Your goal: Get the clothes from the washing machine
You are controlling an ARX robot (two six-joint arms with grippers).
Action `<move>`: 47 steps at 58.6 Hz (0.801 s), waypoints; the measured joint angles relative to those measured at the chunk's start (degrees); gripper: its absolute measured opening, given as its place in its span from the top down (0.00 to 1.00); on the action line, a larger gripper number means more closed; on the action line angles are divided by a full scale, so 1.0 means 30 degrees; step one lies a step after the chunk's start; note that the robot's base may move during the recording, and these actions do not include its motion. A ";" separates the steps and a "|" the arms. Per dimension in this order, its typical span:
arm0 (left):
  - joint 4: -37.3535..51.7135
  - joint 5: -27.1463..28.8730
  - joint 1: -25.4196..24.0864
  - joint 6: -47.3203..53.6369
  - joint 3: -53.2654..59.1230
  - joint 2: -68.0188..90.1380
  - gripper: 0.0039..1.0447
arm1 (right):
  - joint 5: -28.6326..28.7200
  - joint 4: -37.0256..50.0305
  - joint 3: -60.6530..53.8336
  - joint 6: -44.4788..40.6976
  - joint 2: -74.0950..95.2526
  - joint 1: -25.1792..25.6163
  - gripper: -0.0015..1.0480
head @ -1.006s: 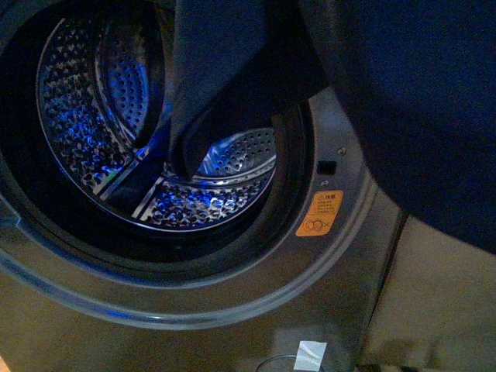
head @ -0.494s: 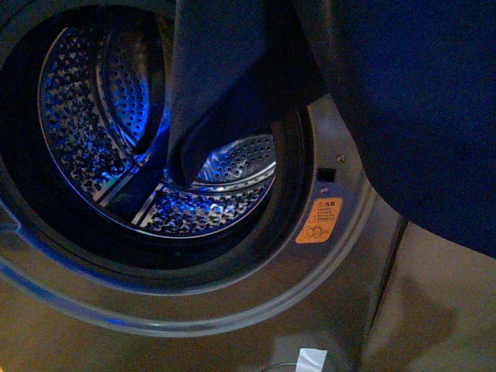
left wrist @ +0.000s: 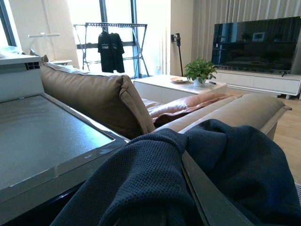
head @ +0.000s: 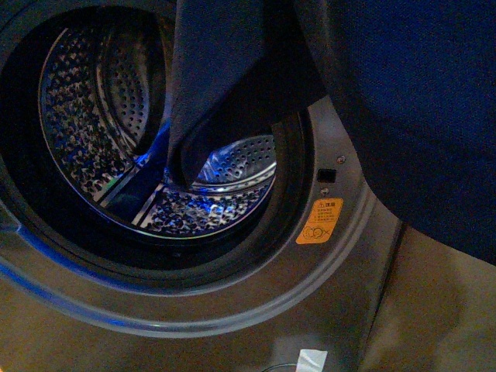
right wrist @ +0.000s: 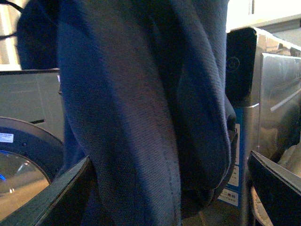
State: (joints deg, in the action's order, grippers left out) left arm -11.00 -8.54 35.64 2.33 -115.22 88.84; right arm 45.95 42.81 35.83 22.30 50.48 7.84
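Right gripper (right wrist: 167,179) jaws apart, navy garment (right wrist: 141,117) draped between; left gripper (left wrist: 207,197) state unclear. Visible drum (head: 85,116) of washing machine (head: 232,310) looks empty; drop-off remains.

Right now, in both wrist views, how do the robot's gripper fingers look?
The right gripper has two black, flat, tapering fingers with thin pale edges. Of the left gripper only one flat grey finger shows. A black cable is visible in the right view.
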 joint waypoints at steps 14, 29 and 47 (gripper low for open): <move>0.0000 0.0000 0.0000 0.0007 0.0000 0.0000 0.95 | -0.1435 -0.0852 0.1617 -0.1188 0.1712 -0.3220 0.07; 0.0000 0.0007 0.0000 0.0007 0.0000 0.0000 0.95 | -0.5515 -0.1872 0.2900 -0.3016 0.2382 -0.7730 0.07; 0.0000 0.0029 0.0000 0.0007 0.0000 0.0000 0.95 | -1.1723 -0.2310 0.4758 -0.6797 0.4918 -1.1111 0.07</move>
State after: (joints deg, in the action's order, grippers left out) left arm -11.00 -8.45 35.64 2.35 -115.22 88.84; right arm 10.79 35.88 50.11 1.91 65.23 -25.50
